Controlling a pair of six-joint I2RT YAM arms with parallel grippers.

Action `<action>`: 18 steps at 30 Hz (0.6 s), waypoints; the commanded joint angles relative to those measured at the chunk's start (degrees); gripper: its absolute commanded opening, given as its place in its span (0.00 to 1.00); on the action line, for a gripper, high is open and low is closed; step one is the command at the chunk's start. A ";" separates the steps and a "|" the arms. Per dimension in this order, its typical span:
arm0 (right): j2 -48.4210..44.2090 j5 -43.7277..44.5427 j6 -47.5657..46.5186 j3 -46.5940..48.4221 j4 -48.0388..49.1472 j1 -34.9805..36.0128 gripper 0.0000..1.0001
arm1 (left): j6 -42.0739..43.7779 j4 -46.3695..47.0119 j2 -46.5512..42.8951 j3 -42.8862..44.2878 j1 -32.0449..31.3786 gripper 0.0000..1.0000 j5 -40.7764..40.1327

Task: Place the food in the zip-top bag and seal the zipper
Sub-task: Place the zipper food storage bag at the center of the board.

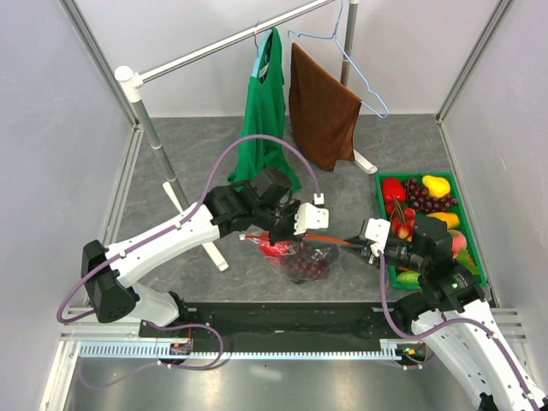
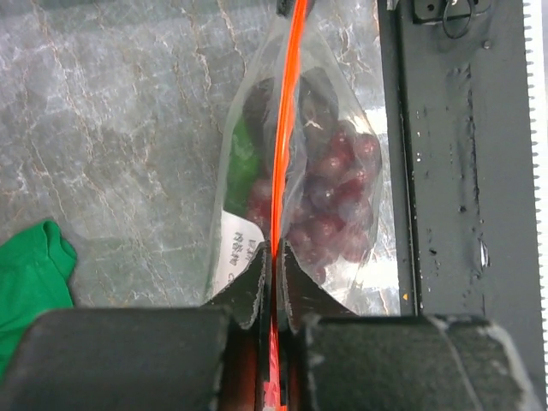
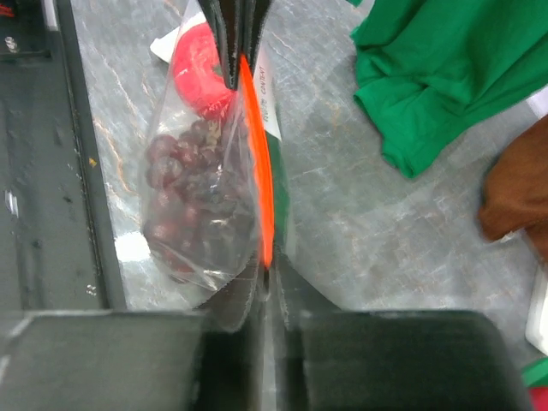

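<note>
I am judging the sealing step to be in hand: the zip-top bag (image 1: 300, 257) is being held at the centre of the top view, carrying dark purple grapes (image 2: 338, 197) and a red apple (image 3: 199, 73); the left gripper (image 2: 272, 257) is pinching the zipper (image 2: 287, 128) at one end, fingers narrow on the strip; the right gripper (image 3: 265, 278) is easing open at the opposite end; next I am expecting to slide one pinch along the strip while the other anchors it taut; the opposing fingers are blocking the far end; the green fruit tray (image 1: 475, 248) is sitting at right; the green shirt (image 1: 265, 120) and brown cloth (image 1: 321, 111) are hanging upper centre, apart from the bag
</note>
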 commanded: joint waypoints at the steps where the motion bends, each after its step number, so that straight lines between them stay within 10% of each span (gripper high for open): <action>1: -0.14 1.89 6.77 2.57 3.86 -0.02 0.55 | -1.39 -1.20 1.71 5.01 3.77 0.02 3.91; 4: 1.97 7.15 16.25 4.50 7.73 -0.02 0.98 | 0.87 -1.38 5.66 11.15 7.20 0.02 1.91; 11: 7.78 15.51 27.79 10.92 11.95 -0.02 0.98 | 5.71 -2.08 14.71 24.36 9.76 0.02 -1.09; 18: 6.29 21.93 33.95 12.42 14.77 -0.11 0.98 | 6.10 -0.15 14.81 17.01 8.88 0.02 0.29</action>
